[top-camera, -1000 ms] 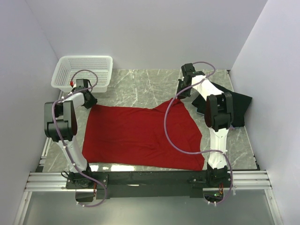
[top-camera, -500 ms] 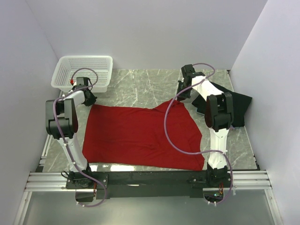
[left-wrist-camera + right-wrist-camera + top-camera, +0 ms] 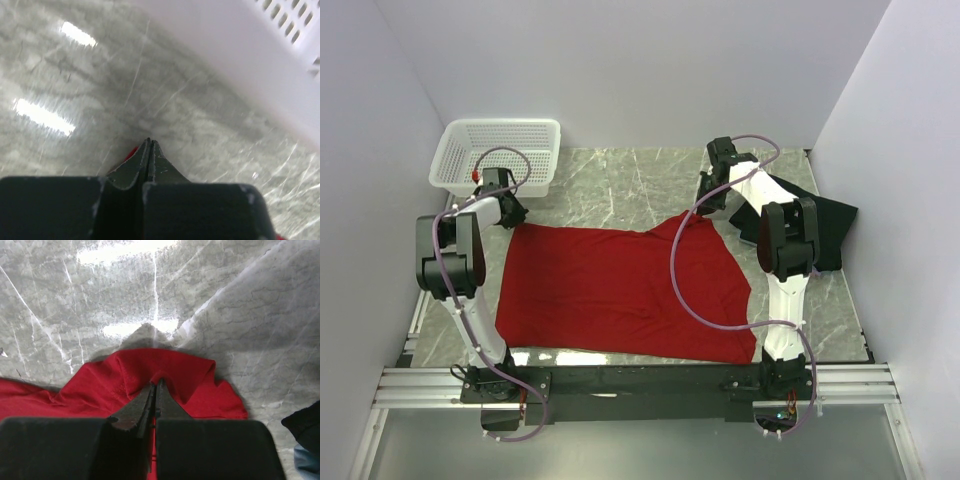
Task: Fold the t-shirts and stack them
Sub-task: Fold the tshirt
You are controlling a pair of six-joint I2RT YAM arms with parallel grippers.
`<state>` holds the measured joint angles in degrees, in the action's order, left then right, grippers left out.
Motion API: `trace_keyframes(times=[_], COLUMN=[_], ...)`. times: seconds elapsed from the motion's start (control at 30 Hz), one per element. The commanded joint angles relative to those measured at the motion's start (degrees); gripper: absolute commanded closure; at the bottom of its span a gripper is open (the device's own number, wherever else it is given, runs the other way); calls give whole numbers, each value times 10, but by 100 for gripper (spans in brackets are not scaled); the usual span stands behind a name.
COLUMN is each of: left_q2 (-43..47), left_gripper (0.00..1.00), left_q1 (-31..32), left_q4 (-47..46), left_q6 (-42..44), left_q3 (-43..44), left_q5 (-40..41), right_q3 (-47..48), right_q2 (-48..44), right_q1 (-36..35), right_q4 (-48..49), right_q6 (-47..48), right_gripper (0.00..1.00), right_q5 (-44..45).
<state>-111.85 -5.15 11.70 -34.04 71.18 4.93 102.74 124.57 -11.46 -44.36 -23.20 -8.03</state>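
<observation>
**Two far corners pinched, the cloth lying back toward the bases**

Both claws sit on the far edge of the red t-shirt (image 3: 620, 290), one at each end. The shirt is spread flat on the marble table (image 3: 620, 185), its long axis running left to right between the arms. The rest of it stretches from the claws toward the near edge.

The right gripper (image 3: 155, 390) has its jaws pressed together on a raised peak of red cloth at the far-right corner, so that grip is plain. The left gripper (image 3: 149, 149) is also fully closed, low at the far-left corner just in front of the white basket (image 3: 505, 124). Only a sliver of red shows beside its tips, so it seems to nip the hem, though thinly.

Each arm is nearer its own corner. A fold would likely mean lifting this far edge and carrying it toward the bases, across the short axis. The weak left hold is the risk.

The black t-shirt (image 3: 825, 225) lies at the right under the right arm, with a light blue edge (image 3: 306, 460) beside it.
</observation>
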Motion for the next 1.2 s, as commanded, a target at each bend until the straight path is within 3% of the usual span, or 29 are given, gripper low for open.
trace_keyframes(times=[0.0, 0.13, 0.2, 0.33, 0.47, 0.97, 1.07, 1.17], left_q2=[30, 66, 73, 93, 91, 5, -6, -10], left_gripper=[100, 98, 91, 64, 55, 60, 68, 85], left_q1=[4, 4, 4, 4, 3, 3, 4, 4], left_q4=[26, 28, 32, 25, 26, 49, 50, 56], left_q6=[14, 7, 3, -3, -1, 6, 10, 11], left_q3=[-24, -31, -34, -39, -31, 4, 7, 5], left_q5=[-8, 5, 20, 39, 52, 47, 47, 47], right_q3=[13, 7, 5, 2, -3, -15, -13, -15], right_q2=[-41, -44, -44, -45, -47, -57, -58, -62], right_q1=[4, 4, 3, 0, -3, -8, -8, -8], right_q4=[-4, 1, 1, 2, 1, 1, -1, -1], right_q6=[-10, -16, -18, -19, -20, -18, -17, -15], right_gripper=[100, 100, 100, 100, 100, 100, 100, 100], right_q5=[-7, -11, -13, -15, -16, -11, -11, -8])
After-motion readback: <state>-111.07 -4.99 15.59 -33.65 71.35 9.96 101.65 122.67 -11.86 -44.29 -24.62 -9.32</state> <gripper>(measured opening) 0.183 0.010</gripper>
